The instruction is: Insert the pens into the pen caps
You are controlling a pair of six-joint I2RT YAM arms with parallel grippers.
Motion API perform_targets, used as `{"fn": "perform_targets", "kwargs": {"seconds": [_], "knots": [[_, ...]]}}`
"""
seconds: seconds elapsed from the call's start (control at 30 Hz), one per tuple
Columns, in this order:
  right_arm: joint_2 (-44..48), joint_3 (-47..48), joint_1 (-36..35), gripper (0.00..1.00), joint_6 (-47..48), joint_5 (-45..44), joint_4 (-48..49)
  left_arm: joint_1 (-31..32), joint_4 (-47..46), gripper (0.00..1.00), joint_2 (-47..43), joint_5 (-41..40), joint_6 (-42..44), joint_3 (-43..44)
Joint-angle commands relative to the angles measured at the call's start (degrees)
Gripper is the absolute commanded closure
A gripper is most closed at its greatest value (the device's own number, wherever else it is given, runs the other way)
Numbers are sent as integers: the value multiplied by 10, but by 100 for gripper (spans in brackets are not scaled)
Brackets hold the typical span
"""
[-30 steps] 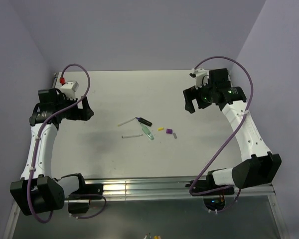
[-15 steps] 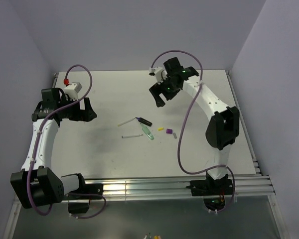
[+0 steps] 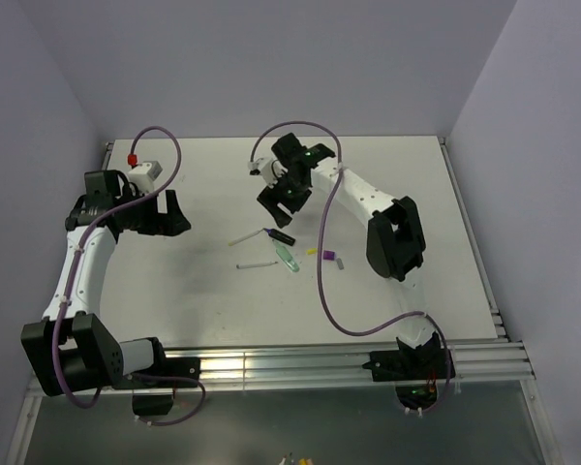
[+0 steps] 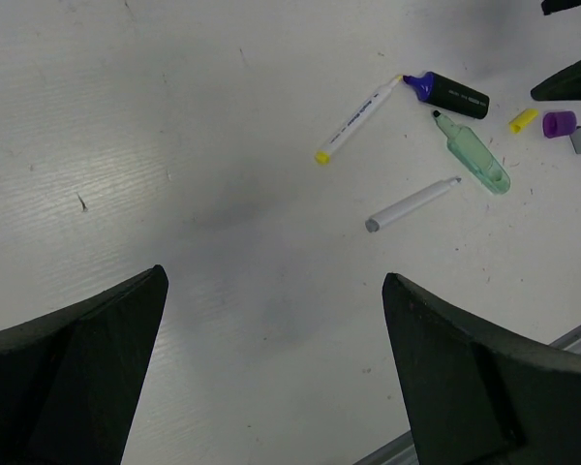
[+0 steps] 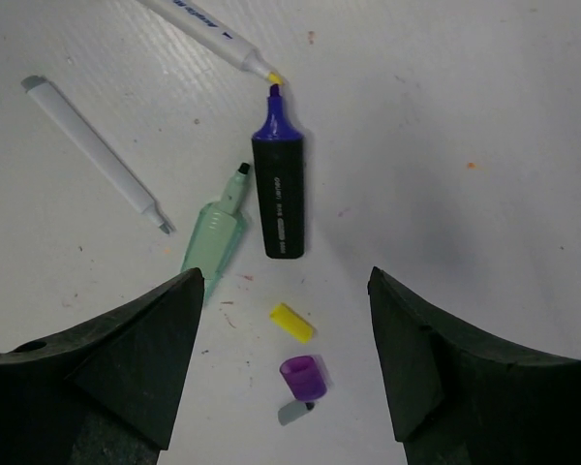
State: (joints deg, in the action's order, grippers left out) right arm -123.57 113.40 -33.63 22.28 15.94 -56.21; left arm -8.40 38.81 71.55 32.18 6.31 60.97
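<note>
Four pens lie mid-table: a black one with a purple tip (image 3: 279, 235) (image 5: 278, 194), a pale yellow-white one (image 3: 242, 238) (image 5: 208, 29), a grey-white one (image 3: 257, 263) (image 5: 97, 153) and a translucent green one (image 3: 288, 258) (image 5: 213, 237). Just right of them are the yellow cap (image 3: 313, 251) (image 5: 291, 323), purple cap (image 3: 325, 255) (image 5: 302, 377) and grey cap (image 3: 340, 262) (image 5: 295, 413). My right gripper (image 3: 276, 205) (image 5: 284, 276) hovers open over the black pen and caps, holding nothing. My left gripper (image 3: 169, 213) (image 4: 273, 281) stands wide open and empty, well left of the pens.
The white table (image 3: 203, 310) ends at an aluminium rail (image 3: 271, 366) along the near edge. Purple walls close in the back and sides. The right arm's purple cable (image 3: 321, 281) loops above the table across the caps.
The right arm has swung from the far right of the table leftward to above the pens, its fingers narrowing a little. The left arm has barely moved.
</note>
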Motion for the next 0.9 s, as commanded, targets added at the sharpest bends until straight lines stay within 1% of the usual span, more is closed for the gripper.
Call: {"fn": "perform_targets", "kwargs": {"seconds": [0.0,0.07,0.13,0.2,0.53,0.87], "knots": [[-17,27,-15,24,17,-12,-3,2,-16,1,7,27,-5,6],[-31,34,-21,26,16,-14,-3,2,-16,1,8,29,-4,10],[-43,42,-24,34,15,-16,-3,1,-15,1,9,29,-2,12],[-48,42,-27,38,21,-16,-3,1,-15,1,10,30,-2,13],[-66,9,-36,44,36,-38,3,2,-23,0,14,32,-2,6],[-71,-22,-39,44,41,-34,9,2,-23,1,30,33,1,15]]}}
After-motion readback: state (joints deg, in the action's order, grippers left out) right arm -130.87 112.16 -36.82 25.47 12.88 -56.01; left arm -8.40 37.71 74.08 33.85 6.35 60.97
